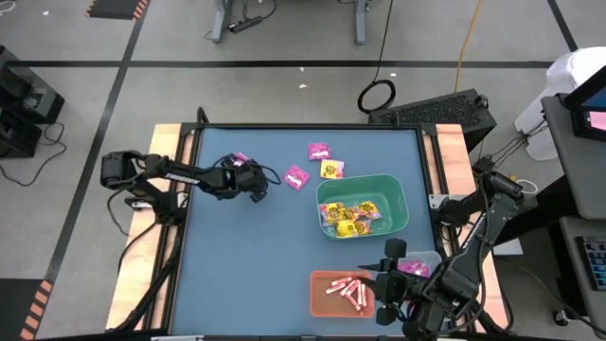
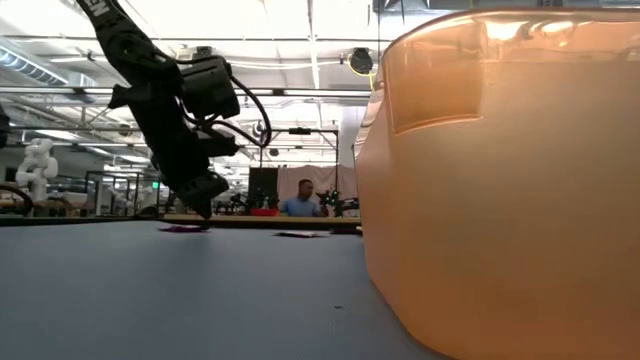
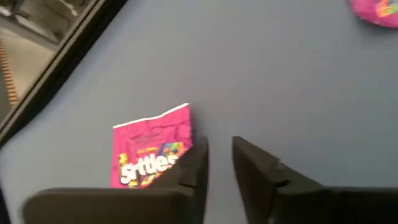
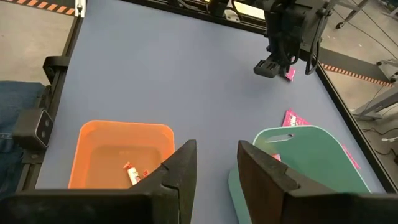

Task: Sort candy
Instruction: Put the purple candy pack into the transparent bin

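L pincer [image 1: 258, 188] sits low over the blue counter [image 1: 246, 275], far-left part, fingers [image 3: 193, 168] a narrow gap apart w/ nothing between them; wrist view shows a magenta Skittles packet [image 3: 153, 147] lying flat just beside one finger, partly hidden behind it, whether touching can't tell. Same packet shows by the L wrist in high view [image 1: 240, 158]. More candy farther out: a second magenta packet [image 1: 296, 175] just right of the L pincer, a third magenta packet [image 1: 319, 151] nearer the far edge, a yellow packet [image 1: 331, 170] just beside the green bin [image 1: 393, 187], all loose on the counter. Green bin holds a pile of yellow packets [image 1: 352, 218] w/ some mixed colours. Orange bin [image 1: 322, 303] at the near edge holds pink-white sticks [image 1: 348, 290]. Clear bin [image 1: 426, 258] at near right has a magenta packet [image 1: 413, 269] in it, partly behind the R arm. R pincer [image 1: 387, 281] hangs above the near edge between orange and clear bins, fingers [image 4: 180, 168] narrowly apart, empty. Low view: orange bin wall fills the right side, L arm down at the counter, a person in blue [image 2: 303, 201] seated far off in the room.
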`<action>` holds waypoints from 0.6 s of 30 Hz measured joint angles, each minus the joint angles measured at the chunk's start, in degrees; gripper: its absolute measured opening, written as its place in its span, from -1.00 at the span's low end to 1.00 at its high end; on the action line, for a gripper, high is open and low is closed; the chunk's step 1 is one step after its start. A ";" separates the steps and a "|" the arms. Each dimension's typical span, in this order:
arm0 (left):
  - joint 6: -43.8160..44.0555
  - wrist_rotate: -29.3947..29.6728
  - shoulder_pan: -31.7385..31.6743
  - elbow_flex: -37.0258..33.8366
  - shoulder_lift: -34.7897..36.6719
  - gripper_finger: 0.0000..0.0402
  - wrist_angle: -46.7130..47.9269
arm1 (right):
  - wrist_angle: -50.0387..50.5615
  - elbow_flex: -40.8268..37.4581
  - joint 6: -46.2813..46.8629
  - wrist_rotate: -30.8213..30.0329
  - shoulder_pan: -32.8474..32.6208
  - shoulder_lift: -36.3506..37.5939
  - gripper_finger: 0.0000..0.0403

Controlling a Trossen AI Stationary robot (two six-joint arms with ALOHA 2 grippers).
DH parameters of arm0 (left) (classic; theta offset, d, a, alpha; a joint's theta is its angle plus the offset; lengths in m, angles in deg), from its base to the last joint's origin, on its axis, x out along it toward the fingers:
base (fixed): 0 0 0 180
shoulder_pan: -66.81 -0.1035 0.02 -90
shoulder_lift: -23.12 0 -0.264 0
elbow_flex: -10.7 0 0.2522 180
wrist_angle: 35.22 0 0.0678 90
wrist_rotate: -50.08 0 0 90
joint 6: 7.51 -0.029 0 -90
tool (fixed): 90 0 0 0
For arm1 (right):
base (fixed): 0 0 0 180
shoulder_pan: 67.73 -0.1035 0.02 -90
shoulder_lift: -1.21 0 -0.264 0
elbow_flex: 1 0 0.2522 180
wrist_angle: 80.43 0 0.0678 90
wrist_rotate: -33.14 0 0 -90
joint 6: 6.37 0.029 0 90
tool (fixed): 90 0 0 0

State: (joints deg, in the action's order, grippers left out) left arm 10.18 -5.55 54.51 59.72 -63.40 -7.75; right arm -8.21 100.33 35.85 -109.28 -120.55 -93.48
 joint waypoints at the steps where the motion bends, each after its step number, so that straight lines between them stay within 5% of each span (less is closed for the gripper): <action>1: -0.02 0.97 -0.26 0.00 -0.29 -0.51 -0.04 | 0.01 0.00 0.01 0.01 0.00 -0.01 -0.47; 9: 0.00 2.60 -2.51 -2.81 -1.68 -0.01 -5.98 | 0.37 0.00 -1.01 0.28 -0.02 -2.31 -0.47; 18: -1.06 2.30 -5.03 -5.04 -2.61 -0.06 -7.56 | 0.32 -0.02 -1.33 0.12 -0.02 -3.56 -0.47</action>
State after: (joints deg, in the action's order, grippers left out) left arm 9.12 -3.25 49.48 54.69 -66.01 -15.30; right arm -7.89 100.30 34.51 -109.15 -120.57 -97.04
